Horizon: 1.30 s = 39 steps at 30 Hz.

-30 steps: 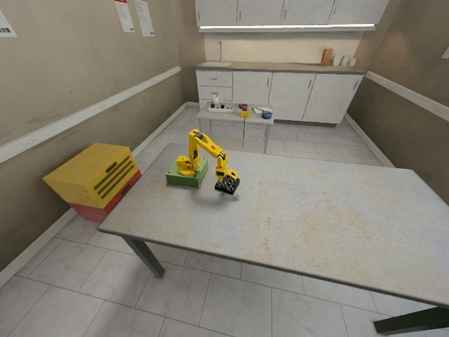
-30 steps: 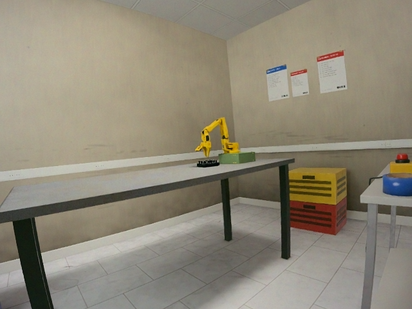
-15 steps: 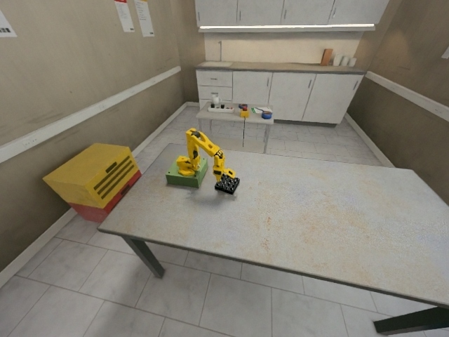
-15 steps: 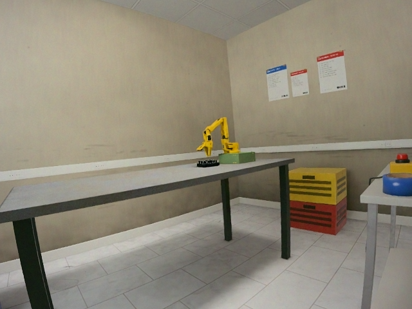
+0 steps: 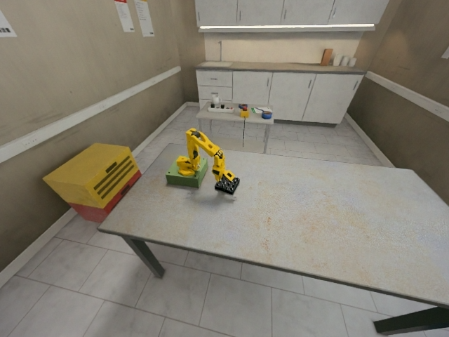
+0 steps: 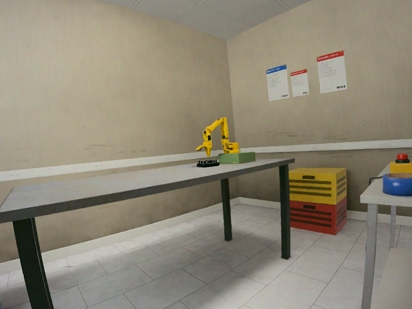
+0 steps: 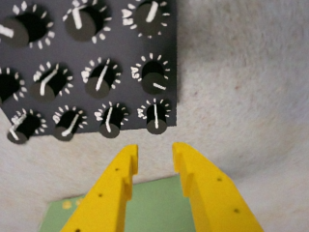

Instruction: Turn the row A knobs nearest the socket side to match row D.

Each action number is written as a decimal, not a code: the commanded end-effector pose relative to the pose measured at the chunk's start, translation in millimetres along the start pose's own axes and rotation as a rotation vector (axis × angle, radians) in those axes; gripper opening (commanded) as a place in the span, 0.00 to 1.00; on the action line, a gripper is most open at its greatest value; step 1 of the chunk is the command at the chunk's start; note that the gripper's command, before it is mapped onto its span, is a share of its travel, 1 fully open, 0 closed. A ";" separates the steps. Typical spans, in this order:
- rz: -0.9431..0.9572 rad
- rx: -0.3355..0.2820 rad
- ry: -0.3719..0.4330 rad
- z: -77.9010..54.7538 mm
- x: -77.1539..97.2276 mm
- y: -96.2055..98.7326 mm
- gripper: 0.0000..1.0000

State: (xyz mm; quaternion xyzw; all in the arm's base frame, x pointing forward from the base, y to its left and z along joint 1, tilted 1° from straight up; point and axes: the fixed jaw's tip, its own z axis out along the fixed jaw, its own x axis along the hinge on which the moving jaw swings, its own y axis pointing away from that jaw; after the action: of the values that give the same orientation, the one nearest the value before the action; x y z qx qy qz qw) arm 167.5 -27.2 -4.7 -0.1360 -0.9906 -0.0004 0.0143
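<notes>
The black knob box (image 5: pixel 226 184) lies flat on the table beside the arm's green base (image 5: pixel 186 173); it also shows in the exterior view (image 6: pixel 207 163). In the wrist view the knob box (image 7: pixel 92 68) fills the upper left, with white pointer marks on each knob. The knobs labelled A run down its right-hand column; the nearest one (image 7: pixel 155 117) points almost straight away from the fingers. My gripper (image 7: pixel 154 147) hovers just above and short of the box's near edge, in line with that knob. Its fingers stand nearly shut with a narrow gap and nothing between them.
The green base (image 7: pixel 121 208) lies right behind the fingers. A yellow and red crate (image 5: pixel 95 179) stands on the floor left of the table. A small side table (image 5: pixel 236 114) with small items stands farther back.
</notes>
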 end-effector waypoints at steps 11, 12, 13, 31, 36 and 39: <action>0.516 -0.008 -0.019 -2.1 -5.0 -1.2 0.09; 0.516 -0.008 -0.019 -2.1 -5.0 -1.2 0.09; 0.548 -0.008 -0.019 -2.1 -5.3 -1.3 0.09; 0.728 -0.010 -0.018 -2.1 -6.5 -2.0 0.10; 0.728 -0.010 -0.018 -2.2 -7.9 -1.9 0.10; 0.728 -0.010 -0.018 -2.3 -10.0 -1.7 0.10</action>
State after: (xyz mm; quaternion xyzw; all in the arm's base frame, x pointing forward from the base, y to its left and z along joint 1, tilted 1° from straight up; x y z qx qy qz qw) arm 172.6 -30.5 -4.6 -0.4758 -0.8795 0.0042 0.0125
